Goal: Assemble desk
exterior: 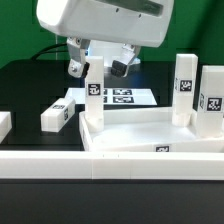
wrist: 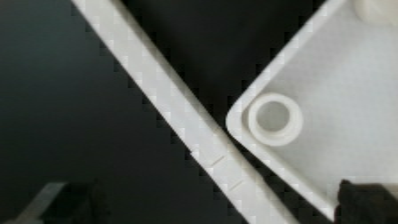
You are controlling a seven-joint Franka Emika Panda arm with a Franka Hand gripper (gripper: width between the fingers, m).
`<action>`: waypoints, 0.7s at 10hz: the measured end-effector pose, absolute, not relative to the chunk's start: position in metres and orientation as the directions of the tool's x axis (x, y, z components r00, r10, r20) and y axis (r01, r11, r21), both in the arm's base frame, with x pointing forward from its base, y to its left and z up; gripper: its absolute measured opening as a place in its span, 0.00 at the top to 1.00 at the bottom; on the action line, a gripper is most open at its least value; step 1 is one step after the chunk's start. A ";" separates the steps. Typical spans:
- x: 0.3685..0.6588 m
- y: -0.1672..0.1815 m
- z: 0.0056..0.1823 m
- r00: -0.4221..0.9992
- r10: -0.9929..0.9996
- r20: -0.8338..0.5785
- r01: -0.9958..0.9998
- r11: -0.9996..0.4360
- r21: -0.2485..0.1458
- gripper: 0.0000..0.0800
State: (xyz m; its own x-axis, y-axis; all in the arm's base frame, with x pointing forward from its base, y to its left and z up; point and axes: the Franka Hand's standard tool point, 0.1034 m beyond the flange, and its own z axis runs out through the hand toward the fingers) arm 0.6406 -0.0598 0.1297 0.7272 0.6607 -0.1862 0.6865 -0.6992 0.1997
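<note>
Three legs (exterior: 93, 98) upright, long axes vertical

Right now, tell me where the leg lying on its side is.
In the exterior view, the lying leg rests on the black table at the exterior view's left, just left of the desk top and in front of the marker board.

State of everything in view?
gripper: open, empty
desk top: lying flat, sockets up
corner socket: empty
leg under gripper: upright, not gripped
two right legs: upright
lying leg: on its side, on table
edge leg: cut off by frame, lying low
</note>
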 end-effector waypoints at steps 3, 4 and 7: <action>0.630 -0.072 0.129 0.887 0.437 -0.151 0.458 -0.877 0.148 0.19; 0.628 -0.087 0.128 0.945 0.304 -0.120 0.317 -0.941 0.118 0.19; 0.622 -0.109 0.123 0.994 0.074 -0.081 0.084 -0.989 0.119 0.19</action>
State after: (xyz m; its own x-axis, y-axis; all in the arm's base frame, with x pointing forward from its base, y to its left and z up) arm 0.6223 -0.1092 0.1226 0.9939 0.0743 -0.0810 0.0836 -0.9894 0.1185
